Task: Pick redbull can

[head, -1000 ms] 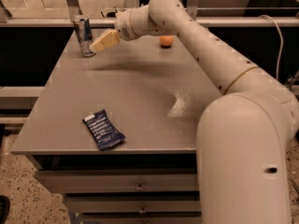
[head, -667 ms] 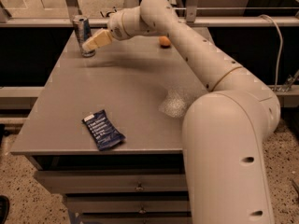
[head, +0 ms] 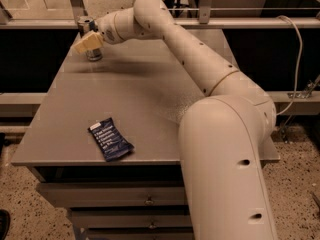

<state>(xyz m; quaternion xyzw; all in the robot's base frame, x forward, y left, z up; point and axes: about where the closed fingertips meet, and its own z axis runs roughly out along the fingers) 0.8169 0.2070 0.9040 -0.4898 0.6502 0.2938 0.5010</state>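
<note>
The gripper (head: 87,43) has swung left from beside the can (head: 93,55) and now sits right against it, covering its middle; only the can's top and base show. Whether the gripper has closed on it cannot be told. The reach looks done, with the lift remaining. Well apart, toward the near edge of the table (head: 150,94), lies a blue wrapper (head: 110,139). Nothing blocks a straight lift.

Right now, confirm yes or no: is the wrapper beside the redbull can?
No: the wrapper lies by the front edge of the table; the redbull can stands at the far corner, the gripper at it.
</note>
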